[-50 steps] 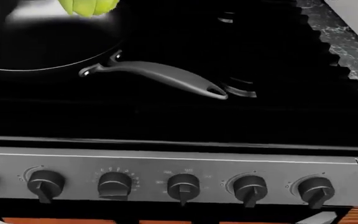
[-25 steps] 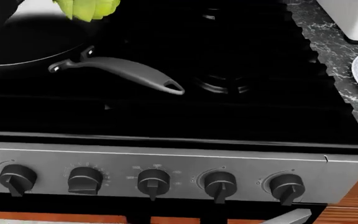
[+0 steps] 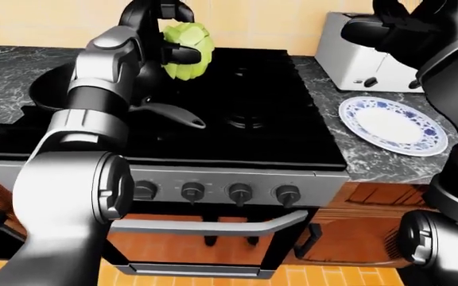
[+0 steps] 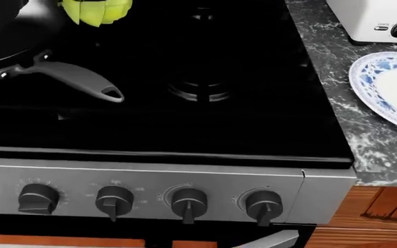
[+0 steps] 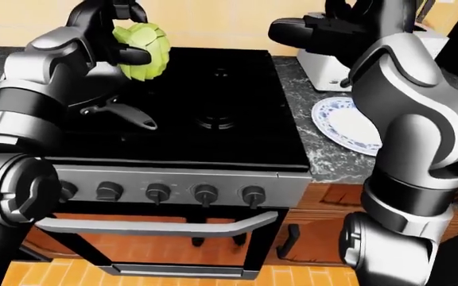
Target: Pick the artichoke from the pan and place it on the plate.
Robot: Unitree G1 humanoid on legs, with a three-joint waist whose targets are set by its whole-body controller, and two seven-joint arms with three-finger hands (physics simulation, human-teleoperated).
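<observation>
View swung right — artichoke (image 3: 187,50) gripped in left hand (image 3: 159,24), above stove, right of pan (image 3: 62,89).

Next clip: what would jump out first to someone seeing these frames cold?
The bright green artichoke, gripped in the left hand and lifted above the black stove, at the upper left of the left-eye view. Next, the blue-patterned plate lying bare on the dark counter to the stove's right. The pan with its grey handle sits to the left of the artichoke.
</observation>
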